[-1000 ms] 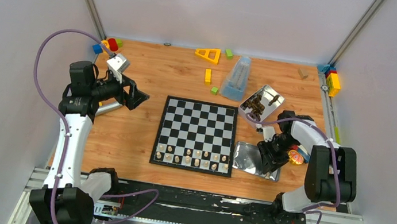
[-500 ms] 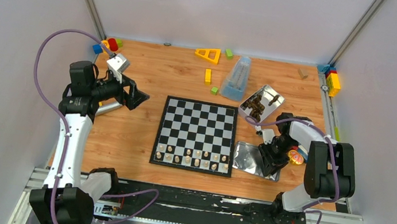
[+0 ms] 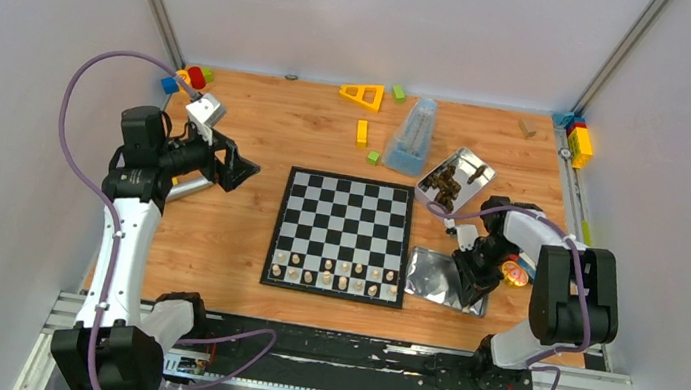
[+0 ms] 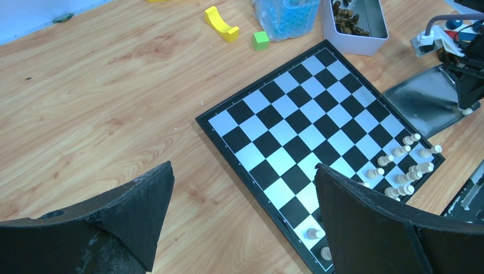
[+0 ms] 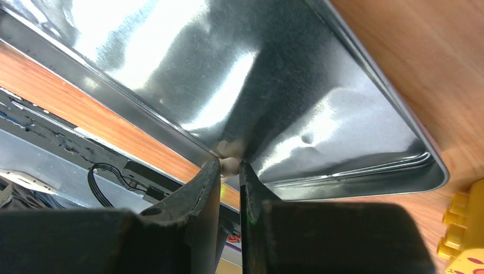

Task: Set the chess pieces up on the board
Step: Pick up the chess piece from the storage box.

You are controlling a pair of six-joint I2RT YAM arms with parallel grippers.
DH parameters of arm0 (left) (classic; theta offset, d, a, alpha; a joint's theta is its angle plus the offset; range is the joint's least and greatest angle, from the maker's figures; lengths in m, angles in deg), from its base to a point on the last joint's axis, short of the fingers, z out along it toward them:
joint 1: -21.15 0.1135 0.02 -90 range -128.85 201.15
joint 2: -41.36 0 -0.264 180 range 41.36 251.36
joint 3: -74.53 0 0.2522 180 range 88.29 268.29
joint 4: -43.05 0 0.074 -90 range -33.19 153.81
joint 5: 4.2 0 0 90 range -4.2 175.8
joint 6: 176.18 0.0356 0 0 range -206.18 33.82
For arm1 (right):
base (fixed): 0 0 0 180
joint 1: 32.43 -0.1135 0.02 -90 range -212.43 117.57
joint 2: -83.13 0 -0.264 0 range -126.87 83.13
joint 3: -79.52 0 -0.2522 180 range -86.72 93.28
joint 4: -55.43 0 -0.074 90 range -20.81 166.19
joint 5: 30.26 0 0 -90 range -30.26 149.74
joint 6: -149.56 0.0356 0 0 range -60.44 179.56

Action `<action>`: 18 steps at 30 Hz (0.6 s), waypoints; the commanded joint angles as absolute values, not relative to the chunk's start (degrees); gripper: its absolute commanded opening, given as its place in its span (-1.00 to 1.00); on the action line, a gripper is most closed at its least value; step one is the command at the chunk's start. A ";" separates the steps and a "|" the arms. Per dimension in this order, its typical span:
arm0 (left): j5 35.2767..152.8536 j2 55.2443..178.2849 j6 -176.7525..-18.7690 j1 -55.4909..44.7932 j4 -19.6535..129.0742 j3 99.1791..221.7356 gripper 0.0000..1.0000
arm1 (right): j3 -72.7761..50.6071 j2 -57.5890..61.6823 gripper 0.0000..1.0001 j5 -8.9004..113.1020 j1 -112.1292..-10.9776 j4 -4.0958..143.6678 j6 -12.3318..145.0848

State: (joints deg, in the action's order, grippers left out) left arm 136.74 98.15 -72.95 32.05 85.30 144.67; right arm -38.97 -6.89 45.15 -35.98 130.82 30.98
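Chess piece [image 5: 230,164] — pale, pinched in my right claw [image 5: 228,169] against tin [image 5: 257,85] rim, yellow block [image 5: 463,228] nearby; both wrist cams show it. Left claw [image 4: 242,167] — wide open, empty, beside board [image 4: 319,108].

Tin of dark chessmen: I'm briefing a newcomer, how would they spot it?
Find the chessboard mid-table. Just off its far right corner sits an open metal tin heaped with dark chessmen. The other tin, at its near right corner, lies flat and shiny.

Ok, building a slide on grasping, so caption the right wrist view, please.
Right jaws pinch a pale chess piece at the rim of a shiny metal tray.
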 commanded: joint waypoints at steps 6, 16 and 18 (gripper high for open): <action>137.55 97.83 -71.43 32.40 84.23 145.62 1.00 | -32.97 -5.66 -0.91 43.65 -35.70 133.09 31.76; 137.13 97.44 -71.37 32.43 83.72 145.63 1.00 | -27.85 -1.20 -1.00 37.35 -36.73 133.16 28.43; 137.25 97.54 -71.83 32.42 83.00 145.53 1.00 | -26.50 0.39 -1.00 34.42 -38.61 132.09 27.38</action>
State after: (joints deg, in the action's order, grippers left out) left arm 136.70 98.15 -72.33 32.05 85.26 144.67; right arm -30.29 -3.72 40.98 -36.44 132.85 30.18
